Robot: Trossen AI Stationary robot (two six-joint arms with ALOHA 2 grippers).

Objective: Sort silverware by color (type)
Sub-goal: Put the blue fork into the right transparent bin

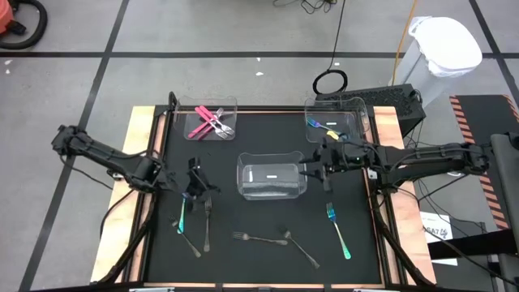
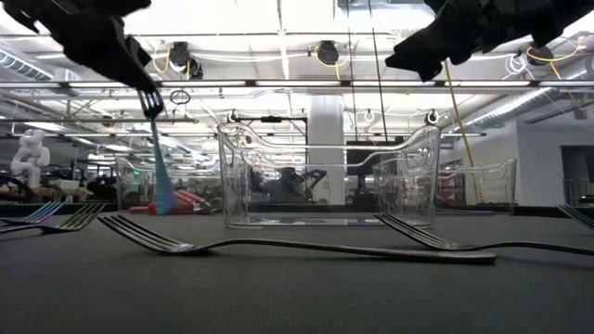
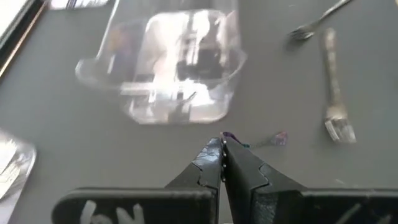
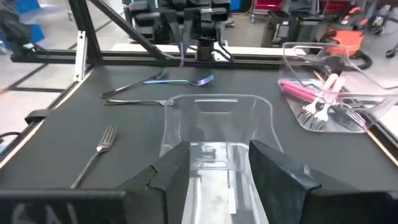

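My left gripper [image 1: 195, 188] is over the table's left part, shut on an iridescent teal fork [image 2: 160, 167] that hangs below it. My right gripper [image 4: 217, 177] is open and hovers at the right end of the middle clear bin [image 1: 272, 177], touching nothing. Pink-handled forks [image 1: 212, 122] lie in the far left bin. A blue piece [image 1: 331, 126] lies in the far right bin. Another teal fork [image 1: 338, 229] and grey forks [image 1: 255, 238] lie flat on the black mat. My left gripper pinches the teal fork at its head end [image 2: 151, 100] between the two shut fingers, coming from above. The tines stick up beside the fingers and the teal handle [image 2: 163, 190] hangs down, tilted toward the table's near edge. I cannot tell whether its lower end touches the mat.
A grey fork [image 1: 207, 223] and another grey piece [image 1: 188, 239] lie on the mat just near of my left gripper. A grey fork [image 1: 300, 247] lies near the near edge. The mat has a raised wooden border [image 1: 142, 162]. A white bin [image 1: 442, 45] stands off the table.
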